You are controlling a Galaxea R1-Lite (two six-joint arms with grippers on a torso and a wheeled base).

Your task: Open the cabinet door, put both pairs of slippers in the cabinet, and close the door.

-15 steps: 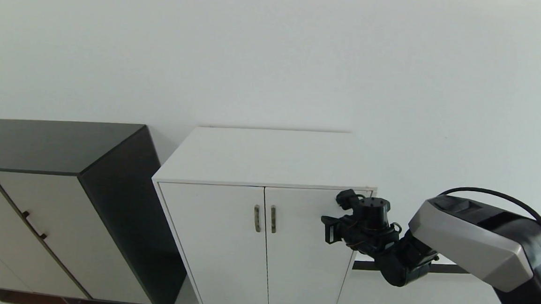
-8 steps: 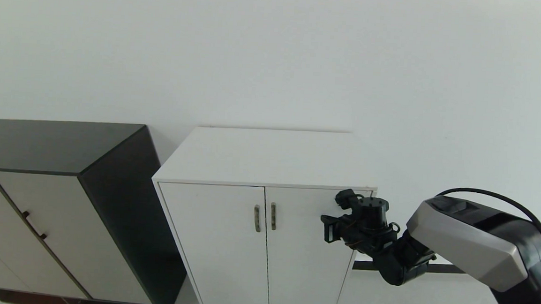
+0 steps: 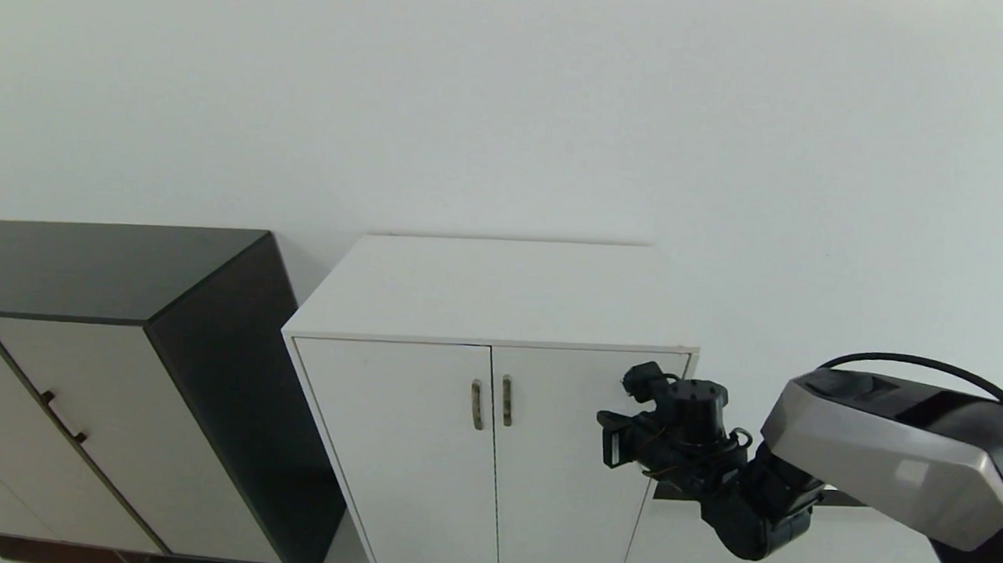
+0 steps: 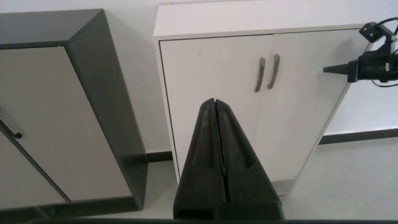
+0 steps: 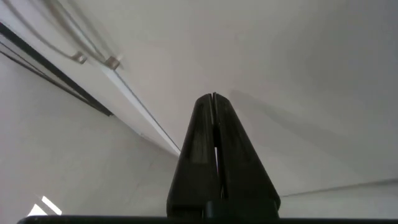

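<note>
The white cabinet (image 3: 483, 293) loses its foot to the head view's lower edge, and its closed doors (image 3: 404, 450) hide the inside. The dark cabinet (image 3: 102, 266) beside it is cut off at the left and bottom edges. Whether the right gripper (image 3: 607, 440) touches the doors cannot be told. In the left wrist view the left gripper (image 4: 214, 102) covers the doors' lower middle. In the right wrist view the handles (image 5: 93, 59) are blurred and cut by the edge.
</note>
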